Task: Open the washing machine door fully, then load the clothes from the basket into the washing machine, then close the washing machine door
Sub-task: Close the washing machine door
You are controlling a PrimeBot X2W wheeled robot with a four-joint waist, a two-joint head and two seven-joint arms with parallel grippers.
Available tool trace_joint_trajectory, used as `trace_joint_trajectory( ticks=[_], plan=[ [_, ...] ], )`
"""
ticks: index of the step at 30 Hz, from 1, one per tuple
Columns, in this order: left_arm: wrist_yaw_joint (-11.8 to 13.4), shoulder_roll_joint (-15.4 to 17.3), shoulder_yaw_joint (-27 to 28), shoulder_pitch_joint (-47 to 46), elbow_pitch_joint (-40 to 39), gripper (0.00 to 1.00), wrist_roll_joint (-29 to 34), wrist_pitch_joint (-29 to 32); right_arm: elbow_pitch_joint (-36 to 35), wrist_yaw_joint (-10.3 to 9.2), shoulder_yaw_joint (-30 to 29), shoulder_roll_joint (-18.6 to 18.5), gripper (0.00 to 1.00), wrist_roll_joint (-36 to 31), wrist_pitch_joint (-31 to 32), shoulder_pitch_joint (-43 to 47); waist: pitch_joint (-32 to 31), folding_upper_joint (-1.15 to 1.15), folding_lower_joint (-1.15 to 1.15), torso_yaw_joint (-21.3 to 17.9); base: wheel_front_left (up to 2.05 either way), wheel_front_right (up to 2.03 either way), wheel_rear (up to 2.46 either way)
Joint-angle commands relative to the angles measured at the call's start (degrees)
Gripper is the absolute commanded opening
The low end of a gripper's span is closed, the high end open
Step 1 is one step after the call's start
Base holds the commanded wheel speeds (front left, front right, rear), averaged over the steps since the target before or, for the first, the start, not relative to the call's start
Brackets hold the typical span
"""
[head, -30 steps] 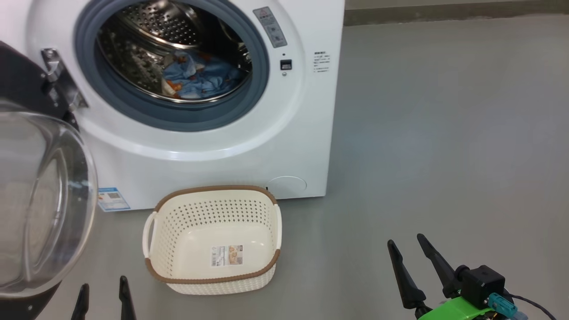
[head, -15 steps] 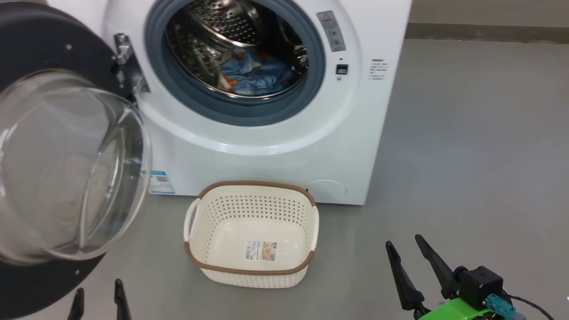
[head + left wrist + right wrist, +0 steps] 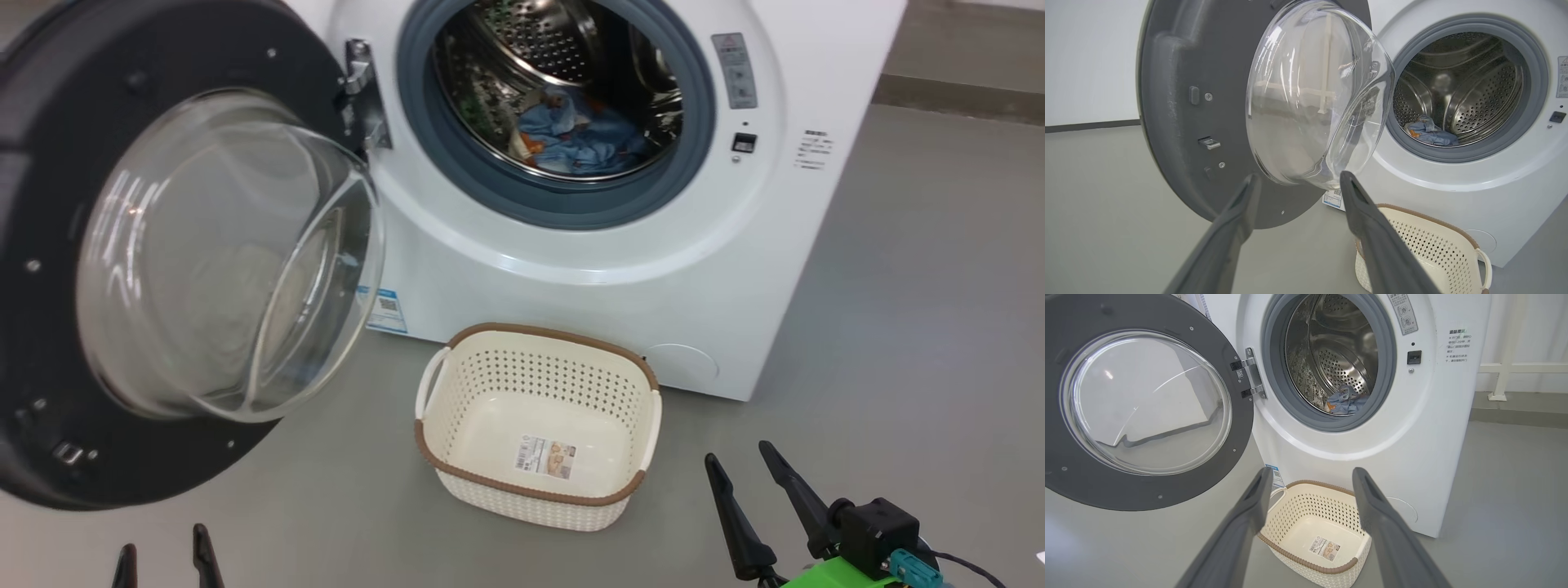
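The left gripper (image 3: 162, 545) sits low at the near left. It shows two dark fingertips pointing toward the machine, spread apart and holding nothing, and the frame cuts off the rest. The right gripper (image 3: 739, 456) rises at the near right from a green bracket (image 3: 841, 576). Its two fingers are likewise parted and empty.

The one washing machine (image 3: 571, 269) stands at the far centre, its top cropped. The washing machine door (image 3: 49, 245) hangs swung wide to the left on its hinge (image 3: 359, 94), with its left edge out of frame. Its bulging glass covers part of the blue sticker (image 3: 384, 309). The clothes (image 3: 580, 135) lie at the bottom of the drum as one small blue bundle with orange marks; how many pieces it holds is hard to tell. One basket (image 3: 531, 384) sits on the floor (image 3: 898, 327) just in front of the machine, with one label sticker (image 3: 545, 457) on its bare bottom.
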Motion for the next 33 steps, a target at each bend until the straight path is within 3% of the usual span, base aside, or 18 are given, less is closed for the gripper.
trace_joint_trajectory(
  ticks=[1,15,33],
  plan=[
    [0.85,0.21,1.96,-0.9,-1.66,1.0,-0.19,-0.52,-1.69,0.17,1.65,0.04,1.0,-0.73,-0.69,-0.55,-0.3,0.0,0.0,2.66,0.0,0.0,0.0],
    [2.14,0.21,2.84,-0.52,-1.89,1.0,-0.29,-0.52,-1.59,0.17,2.36,0.04,1.0,-0.65,-0.69,-0.72,-0.56,0.0,0.0,9.91,0.0,0.0,0.0],
    [5.39,0.21,3.86,1.38,-4.49,1.0,-2.75,-0.52,1.47,0.17,6.13,0.04,1.0,-0.84,-0.69,-5.8,1.07,0.0,0.0,11.15,0.0,0.0,0.0]
  ],
)
